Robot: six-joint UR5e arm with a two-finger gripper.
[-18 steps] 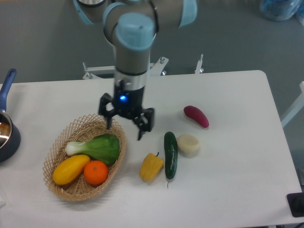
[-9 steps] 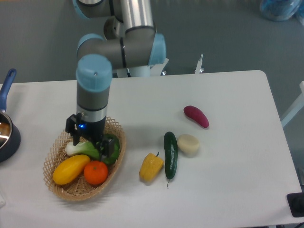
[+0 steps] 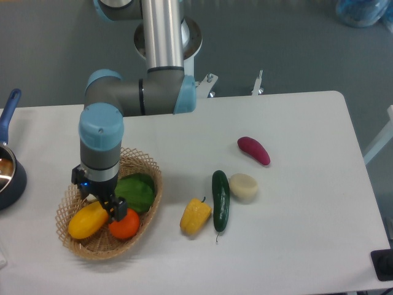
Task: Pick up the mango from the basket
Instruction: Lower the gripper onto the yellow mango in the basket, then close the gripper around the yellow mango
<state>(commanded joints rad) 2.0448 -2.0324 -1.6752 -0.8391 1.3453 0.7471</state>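
Yellow-orange smooth oval mango (image 3: 86,220) | lower left, tan wicker basket (image 3: 149,203) | tool (image 3: 98,203) spread, empty (approaching from above) | centre before closing.

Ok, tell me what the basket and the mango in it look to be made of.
Basket: tan woven wicker by the look, matte, with an open-weave scalloped rim you can see through. Mango: smooth, even yellow-orange skin with a slight sheen and no blemishes, so probably a plastic imitation, though real fruit can't be ruled out.

One basket (image 3: 150,190), one mango (image 3: 85,221), one orange (image 3: 126,225), one leafy green (image 3: 138,190), one yellow pepper (image 3: 195,216), one cucumber (image 3: 220,200), one pot (image 3: 9,172).
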